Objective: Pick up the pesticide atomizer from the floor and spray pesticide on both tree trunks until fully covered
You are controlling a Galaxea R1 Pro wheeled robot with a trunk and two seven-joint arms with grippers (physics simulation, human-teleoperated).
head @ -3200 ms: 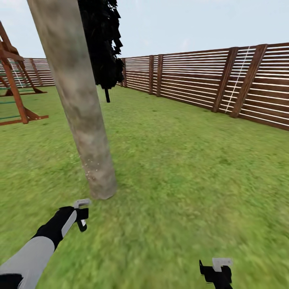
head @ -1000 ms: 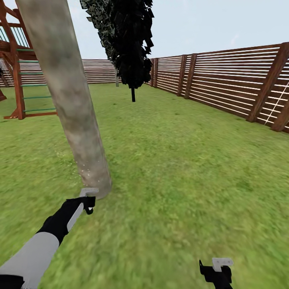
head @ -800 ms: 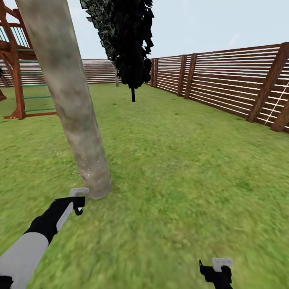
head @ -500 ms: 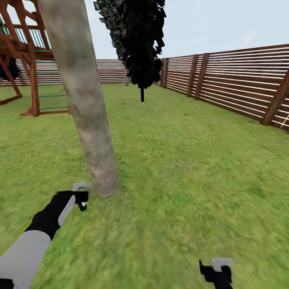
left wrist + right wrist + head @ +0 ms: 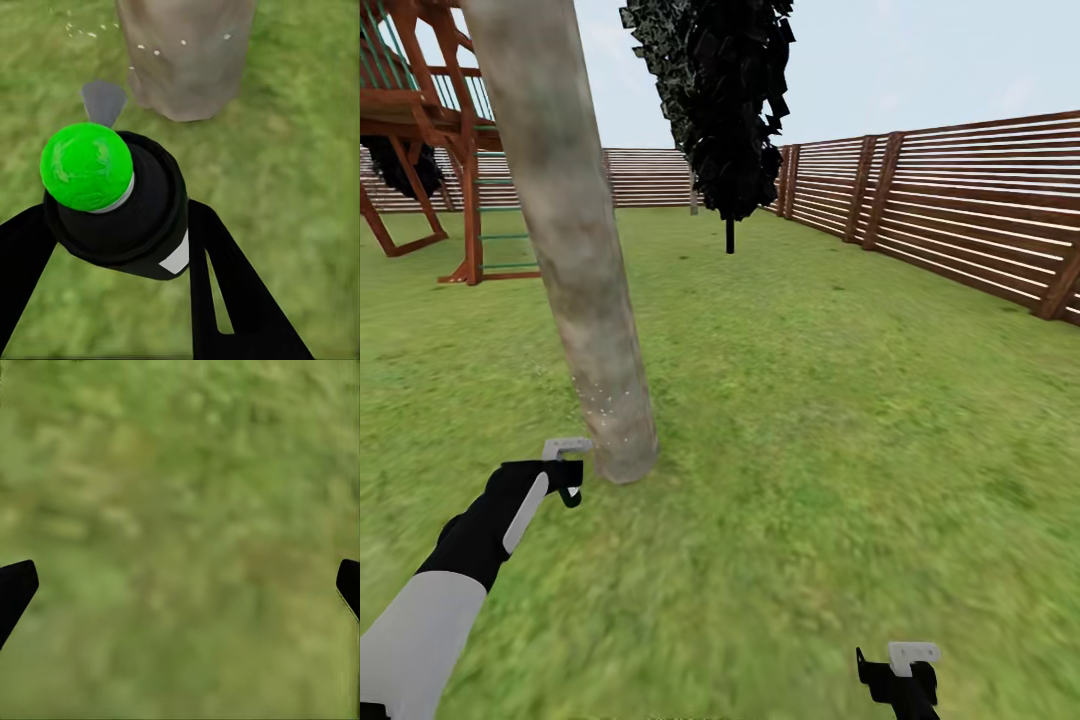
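The left gripper [image 5: 112, 225] has its black jaws clamped around the pesticide atomizer [image 5: 116, 199], a small dark-bodied sprayer with a green cap and a light grey nozzle head. The nozzle points at the base of the thick, smooth, mottled beige-grey tree trunk [image 5: 575, 260], just beside it. White flecks dot the lower bark (likely spray). The step in hand appears to be coating this first tree. The right gripper [image 5: 180, 585] hangs low over the blurred green grass [image 5: 840, 420], jaws spread and empty. Next, the higher bark probably needs spraying.
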